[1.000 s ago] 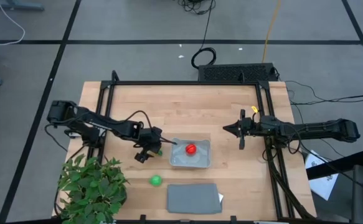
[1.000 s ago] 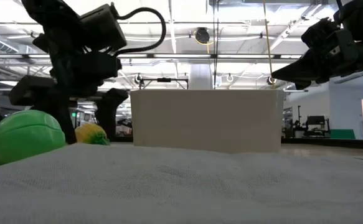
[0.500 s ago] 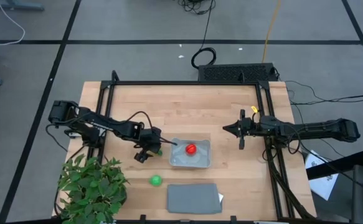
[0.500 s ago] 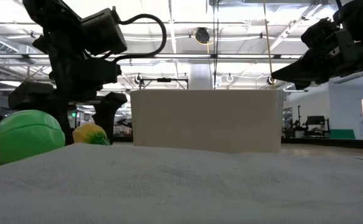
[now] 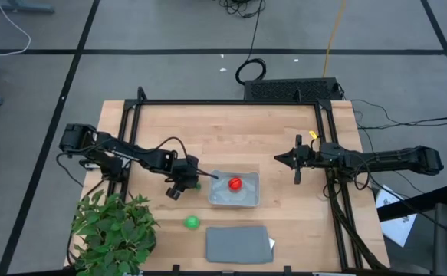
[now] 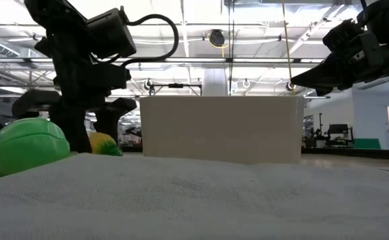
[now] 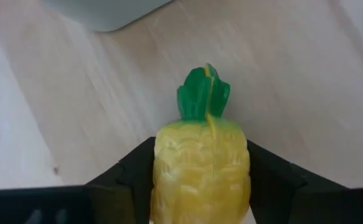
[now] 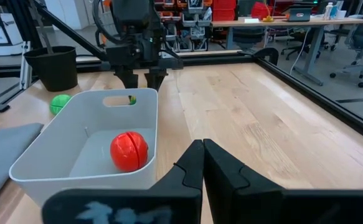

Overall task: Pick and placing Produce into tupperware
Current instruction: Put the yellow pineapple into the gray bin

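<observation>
My left gripper [image 7: 201,186] stands just left of the tupperware [image 5: 215,201], shut on the yellow piece with the green tip [image 7: 201,155]. That piece shows low beside the tray's wall [image 6: 217,130] in the low view. The round red piece [image 5: 235,183] lies inside the tray. The round green piece [image 5: 192,222] sits on the table nearer the near edge. My right gripper [image 5: 279,159] hovers shut, to the right of the tray. My left gripper pinches the yellow piece between its two fingers, one finger [image 7: 134,171] on each side of the yellow body [image 7: 165,155]. The fingers come from above, pointing down. The green tip [image 7: 203,96] points away from the gripper toward the tray. Its underside is hidden in the low view.
A flat dark grey slab [image 5: 238,244] lies near the table's near edge, below the tray. A leafy green plant [image 5: 116,230] stands at the near left corner. A black frame [image 5: 223,102] runs round the table. Bare wood lies behind the tray.
My left gripper has shut: in the low view its two fingers stood wide apart on either side of the yellow piece, and now they are closed against it. The yellow piece has stayed roughly in place.
</observation>
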